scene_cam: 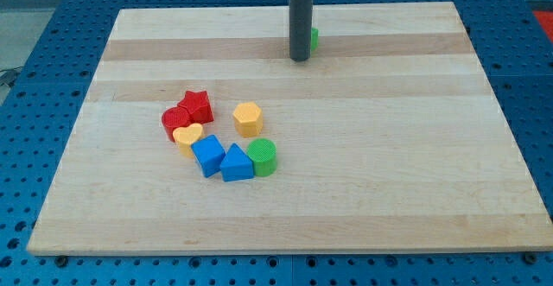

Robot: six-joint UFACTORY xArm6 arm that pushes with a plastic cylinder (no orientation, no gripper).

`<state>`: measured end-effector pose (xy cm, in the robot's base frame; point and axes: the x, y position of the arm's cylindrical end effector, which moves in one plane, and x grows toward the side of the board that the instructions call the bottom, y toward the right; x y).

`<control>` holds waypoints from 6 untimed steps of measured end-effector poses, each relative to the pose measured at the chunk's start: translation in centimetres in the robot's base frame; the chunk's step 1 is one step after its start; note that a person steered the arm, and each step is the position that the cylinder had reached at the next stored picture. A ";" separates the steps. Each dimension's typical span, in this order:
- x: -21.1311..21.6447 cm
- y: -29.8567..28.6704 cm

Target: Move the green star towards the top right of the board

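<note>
Now, the green star [314,37] is mostly hidden behind my tip [300,59].
No fingers are fitted; other blocks are grouped well apart on the surface [415,148].

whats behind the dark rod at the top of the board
A sliver of a green block shows at the rod's right edge, just above my tip. The rod covers most of it, so its shape cannot be made out. Presumably it is the green star.

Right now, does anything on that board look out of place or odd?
Nothing is damaged. One green block sits alone near the view's top, mostly hidden behind my tip, far from the cluster of red, yellow, blue and green blocks lower left.
</note>
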<state>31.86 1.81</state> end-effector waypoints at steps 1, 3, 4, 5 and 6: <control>1.6 -1.1; 0.1 -3.8; -4.1 -3.8; -4.3 -3.6; -4.3 1.0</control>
